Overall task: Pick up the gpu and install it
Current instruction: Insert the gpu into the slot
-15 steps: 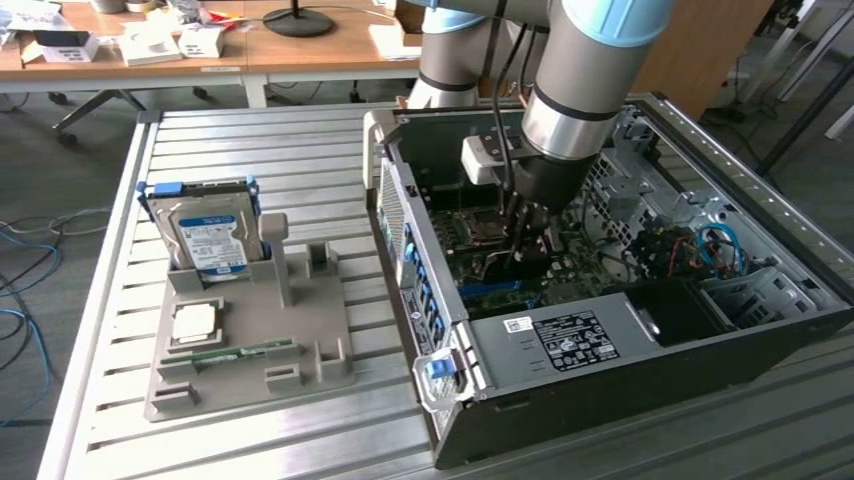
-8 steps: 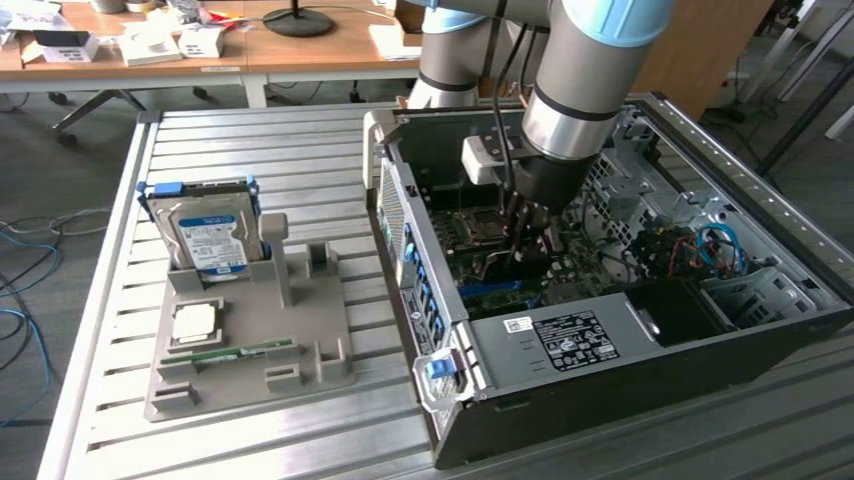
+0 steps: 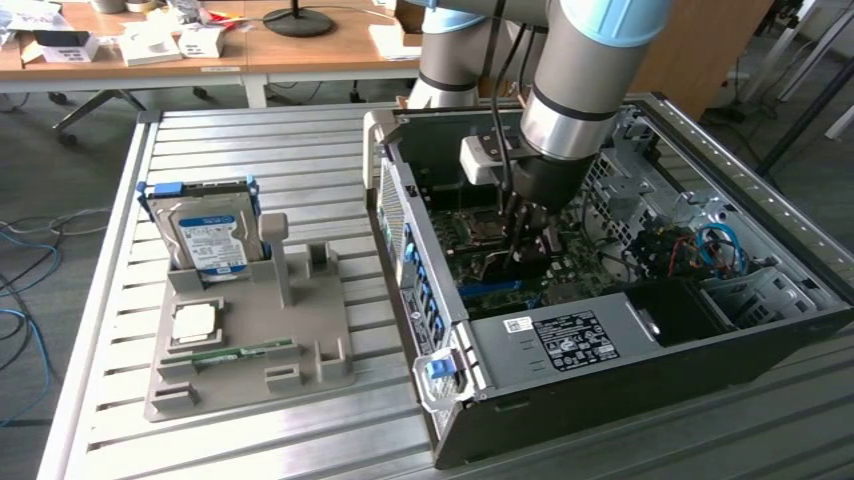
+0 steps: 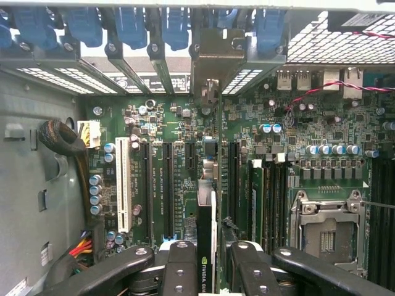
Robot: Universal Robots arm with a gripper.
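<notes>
My gripper is down inside the open computer case, over the motherboard. It is shut on the gpu, a thin dark card seen edge-on between the two black fingers. The card runs from the fingers toward the case's rear wall. Its metal bracket stands against the row of slot openings there. It lies in line with the long black expansion slots. I cannot tell whether its edge is seated in a slot. In the exterior view the card is a dark shape under the gripper.
A grey holder on the slatted table at the exterior view's left carries a silver hard drive, a processor chip and a green memory stick. Blue latches, a white slot, an empty processor socket and cables surround the card.
</notes>
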